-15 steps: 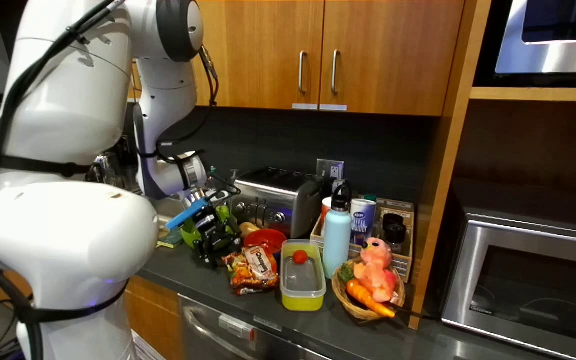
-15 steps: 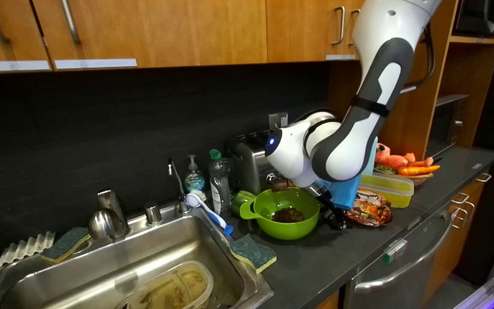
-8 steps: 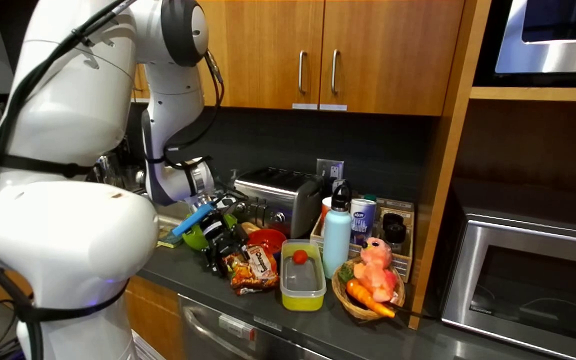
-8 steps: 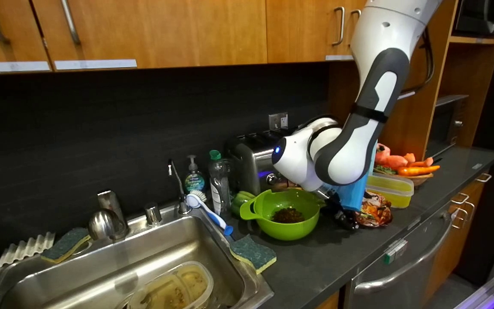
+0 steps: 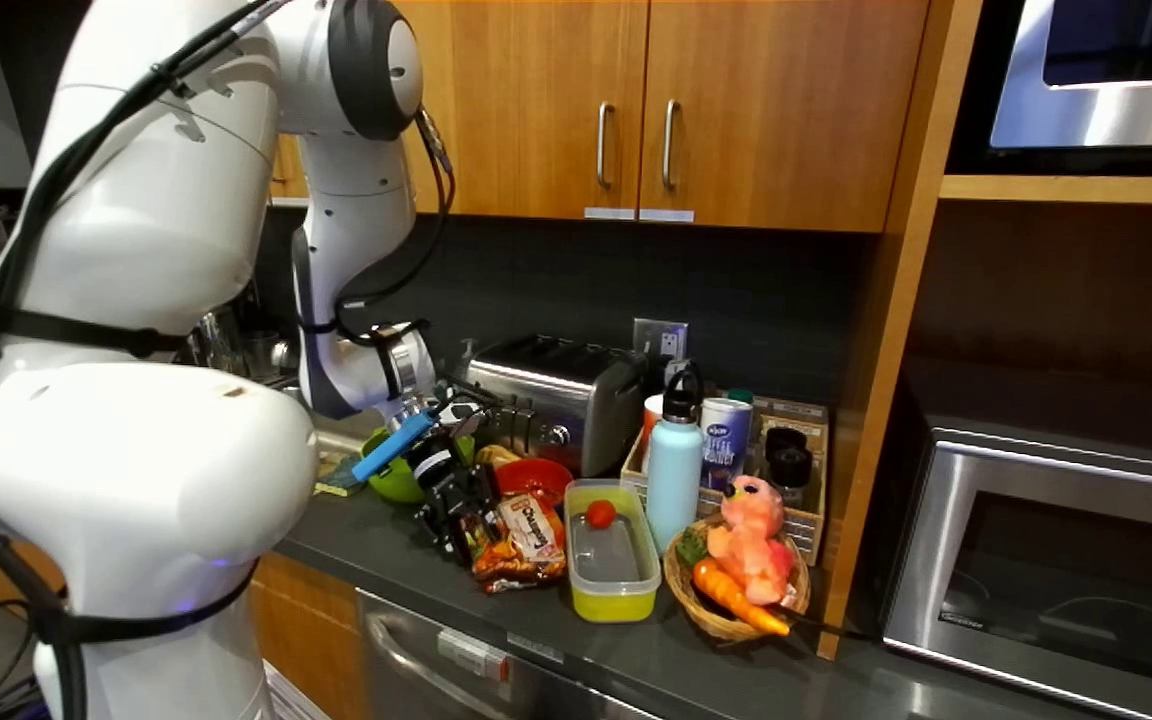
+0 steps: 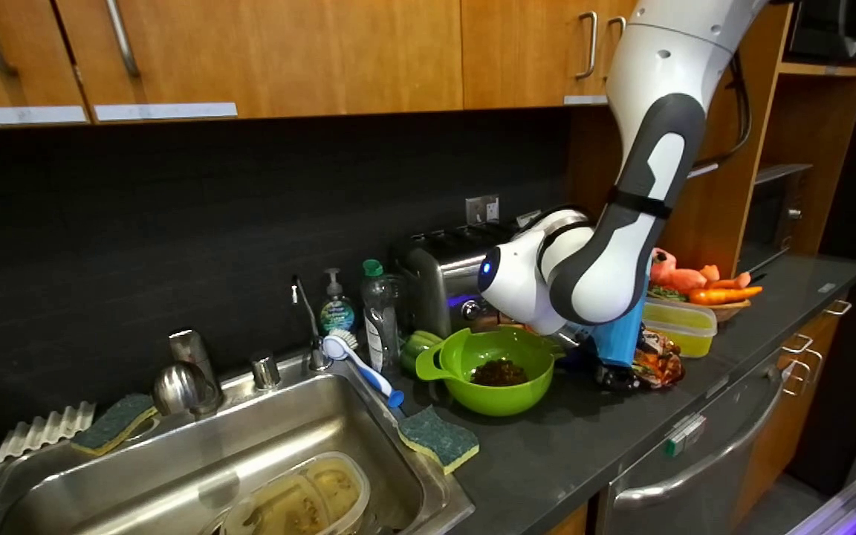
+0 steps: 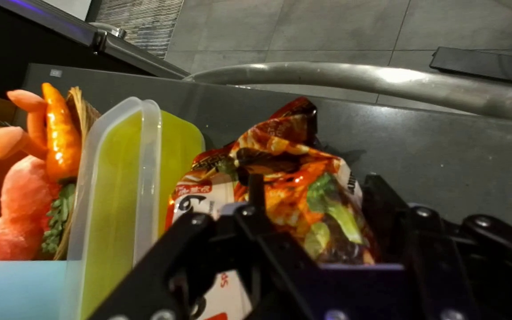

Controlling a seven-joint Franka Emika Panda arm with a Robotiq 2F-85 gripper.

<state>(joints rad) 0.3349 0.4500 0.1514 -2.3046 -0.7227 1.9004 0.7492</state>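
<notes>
A shiny orange-red food bag with a white label (image 5: 531, 530) lies on the counter; it also shows in an exterior view (image 6: 658, 362) and in the wrist view (image 7: 282, 155). My gripper (image 5: 468, 525) points down at the bag's end. In the wrist view, its black fingers (image 7: 314, 178) stand apart with part of the bag between them; the label part lies outside one finger. The bag touches or nearly touches a yellow-green container with a clear rim (image 5: 614, 605), also in the wrist view (image 7: 176, 142). A small red ball or tomato (image 5: 600, 514) is in it.
A green bowl (image 6: 498, 397) with dark contents and a red bowl (image 5: 536, 480) stand near the gripper. A toaster (image 5: 556, 395) is behind. A light-blue bottle (image 5: 673, 485) and a basket (image 5: 706, 620) with a plush toy and a carrot stand beyond the container. A sink (image 6: 391, 416) is nearby.
The arm and gripper have moved along the counter, away from the green bowl and toward the container. The bag has slid the same way, and the container has shifted slightly with it.
</notes>
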